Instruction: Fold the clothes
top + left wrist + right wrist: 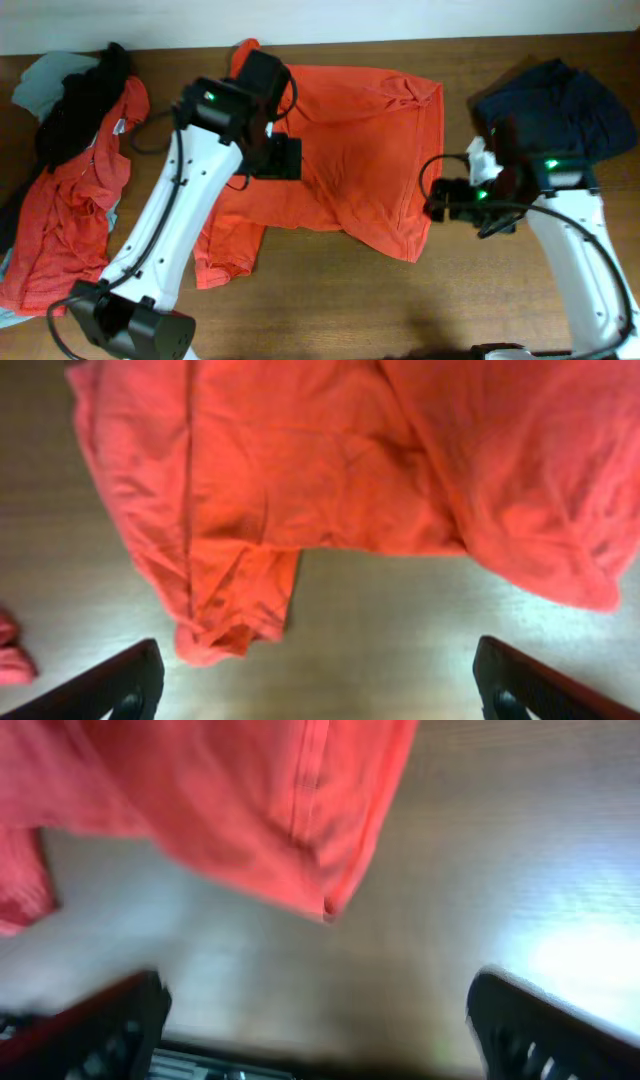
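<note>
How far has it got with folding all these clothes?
Barely started. Nothing looks neatly folded yet. In hand: the orange T-shirt lies rumpled in the middle, with the left hand and right hand both open and empty near it. Still to do: that shirt, the heap of red, black and pale pieces at far left, and the bunched navy piece.

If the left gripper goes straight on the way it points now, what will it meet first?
Probably the orange-red T-shirt, near its edge beside the sleeve. Depth is unclear: the open left gripper may meet the bare table first.
</note>
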Available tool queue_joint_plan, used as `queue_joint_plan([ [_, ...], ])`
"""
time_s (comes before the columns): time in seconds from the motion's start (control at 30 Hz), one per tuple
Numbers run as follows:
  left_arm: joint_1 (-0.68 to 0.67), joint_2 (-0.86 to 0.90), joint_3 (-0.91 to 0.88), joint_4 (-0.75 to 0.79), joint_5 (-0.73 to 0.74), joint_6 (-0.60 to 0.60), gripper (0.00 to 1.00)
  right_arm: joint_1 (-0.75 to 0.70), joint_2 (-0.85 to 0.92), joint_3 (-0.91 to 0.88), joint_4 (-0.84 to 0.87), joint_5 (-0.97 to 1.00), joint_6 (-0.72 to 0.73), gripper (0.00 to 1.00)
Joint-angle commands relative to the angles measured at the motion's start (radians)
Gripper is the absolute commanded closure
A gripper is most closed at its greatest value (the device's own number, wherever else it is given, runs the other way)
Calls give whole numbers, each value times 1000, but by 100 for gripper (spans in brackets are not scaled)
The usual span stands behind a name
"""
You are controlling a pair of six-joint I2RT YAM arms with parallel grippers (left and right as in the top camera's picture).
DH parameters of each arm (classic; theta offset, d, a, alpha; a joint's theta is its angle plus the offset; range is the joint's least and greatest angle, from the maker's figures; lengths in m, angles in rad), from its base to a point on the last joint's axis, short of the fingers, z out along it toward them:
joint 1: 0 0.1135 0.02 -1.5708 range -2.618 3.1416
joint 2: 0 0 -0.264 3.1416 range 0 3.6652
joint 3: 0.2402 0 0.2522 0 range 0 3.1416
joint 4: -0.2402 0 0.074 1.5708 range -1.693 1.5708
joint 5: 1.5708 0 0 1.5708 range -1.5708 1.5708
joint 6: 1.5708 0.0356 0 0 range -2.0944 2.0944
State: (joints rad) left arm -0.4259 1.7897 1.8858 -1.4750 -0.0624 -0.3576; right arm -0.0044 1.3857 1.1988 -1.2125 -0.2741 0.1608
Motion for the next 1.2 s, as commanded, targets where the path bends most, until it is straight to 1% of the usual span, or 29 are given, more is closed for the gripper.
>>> queue_joint_plan([
  [0.0,5,-43,-161,81,-4,-78,1,-2,1,-146,84,-60,-14,1],
  [0.13,21,-46,-334,196,-74,-149,1,-2,2,-280,228,-85,-44,0],
  [0.17,32,-46,-381,233,-77,-163,1,-1,2,-310,261,-94,-56,0],
  [0.33,106,-46,-584,425,-72,-222,1,25,2,-451,438,-97,-56,4],
  [0.5,172,-46,-704,518,-57,-234,1,101,2,-551,612,-97,-56,7],
  [0.57,192,-46,-735,549,-56,-234,2,137,3,-568,657,-96,-55,11],
  [0.6,201,-46,-748,566,-53,-234,2,156,5,-571,671,-88,-54,16],
  [0.67,210,-46,-765,586,-42,-233,2,177,10,-571,676,-64,-48,22],
  [0.77,213,-46,-792,609,-34,-233,5,189,16,-571,676,-39,-47,32],
  [0.87,213,-45,-819,624,-31,-233,11,188,27,-571,680,-36,-47,39],
  [0.9,213,-45,-830,631,-31,-233,16,188,32,-571,683,-35,-47,41],
  [1.03,213,-45,-879,672,-31,-234,23,188,60,-571,698,-36,-48,43],
  [1.17,213,-45,-914,706,-31,-233,23,188,82,-571,705,-37,-47,43],
])
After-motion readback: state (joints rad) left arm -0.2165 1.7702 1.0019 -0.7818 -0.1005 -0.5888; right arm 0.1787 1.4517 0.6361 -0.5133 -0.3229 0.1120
